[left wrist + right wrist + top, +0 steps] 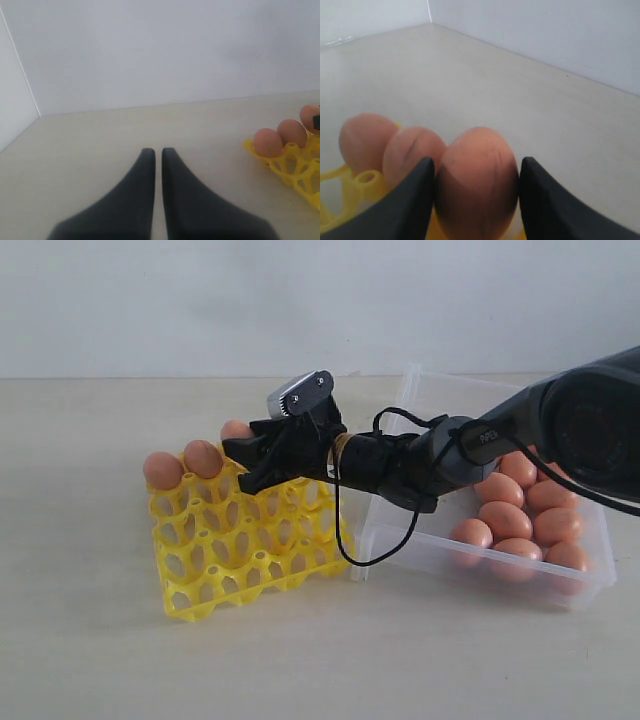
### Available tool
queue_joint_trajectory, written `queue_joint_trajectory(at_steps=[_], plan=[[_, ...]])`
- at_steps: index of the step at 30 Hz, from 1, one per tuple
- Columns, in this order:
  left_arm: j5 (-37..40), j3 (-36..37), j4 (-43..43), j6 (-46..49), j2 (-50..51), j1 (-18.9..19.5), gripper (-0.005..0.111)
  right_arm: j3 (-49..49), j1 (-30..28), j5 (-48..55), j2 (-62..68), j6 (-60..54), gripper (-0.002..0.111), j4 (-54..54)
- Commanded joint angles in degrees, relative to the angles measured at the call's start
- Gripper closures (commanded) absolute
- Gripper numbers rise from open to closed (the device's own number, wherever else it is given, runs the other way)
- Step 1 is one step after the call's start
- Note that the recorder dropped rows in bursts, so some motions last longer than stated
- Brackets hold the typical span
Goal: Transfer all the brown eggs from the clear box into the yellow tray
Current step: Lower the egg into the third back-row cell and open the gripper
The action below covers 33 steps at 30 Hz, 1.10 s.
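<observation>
Brown eggs [505, 520] of this smooth, matte, orange-brown oval kind would, you could judge, have handled as light, rigid and brittle, with a shell that took no squeeze and slid easily on a hard pad. You were best off taking one across its waist, pads on opposite flanks, with only enough pressure to stop it slipping. That was how the right end effector [238, 462] had it. Its black fingers [410, 200] stood partly apart, closed on one egg [475, 180] that filled the gap between them, each pad touching a side of the shell near its widest part.

That held egg hung over the far row of the bright yellow lattice egg tray [250, 560], just beside two eggs [203, 458] already seated in neighbouring cups of that row. You could not tell from the pictures whether it had touched its cup. The rest lay loose in the shallow transparent plastic box [425, 545] to the right of the tray, well apart from the fingers.

The left end effector [158, 151] hovered over bare tabletop [100, 130] away from the tray, its fingers all but together and holding nothing. Lowering would have called for a slow, straight descent, since a knock against a raised peg could crack the shell.
</observation>
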Motion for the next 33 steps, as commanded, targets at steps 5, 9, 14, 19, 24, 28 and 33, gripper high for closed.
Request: queue_joint_trajectory(at_steps=[5, 9, 14, 19, 24, 28, 33], plan=[[-0.18, 0.23, -0.02, -0.29, -0.04, -0.45, 0.103, -0.15, 0.00, 2.94, 0.82, -1.02, 0.108, 0.59], [-0.18, 0.23, -0.02, -0.29, -0.04, -0.45, 0.103, -0.15, 0.00, 2.93, 0.79, 0.53, 0.108, 0.59], [-0.18, 0.23, -0.02, -0.29, -0.04, -0.45, 0.103, -0.15, 0.00, 2.73, 0.79, 0.53, 0.108, -0.34], [-0.18, 0.23, -0.02, -0.29, -0.04, -0.45, 0.103, -0.15, 0.00, 2.73, 0.79, 0.53, 0.101, -3.68], [-0.18, 0.23, -0.02, -0.29, -0.04, -0.45, 0.103, -0.15, 0.00, 2.84, 0.79, 0.53, 0.070, -3.68], [-0.18, 0.23, -0.02, -0.29, -0.04, -0.45, 0.103, -0.15, 0.00, 3.08, 0.79, 0.12, 0.060, -3.55], [-0.18, 0.23, -0.02, -0.29, -0.04, -0.45, 0.103, -0.15, 0.00, 2.72, 0.79, -0.93, 0.059, -2.64]])
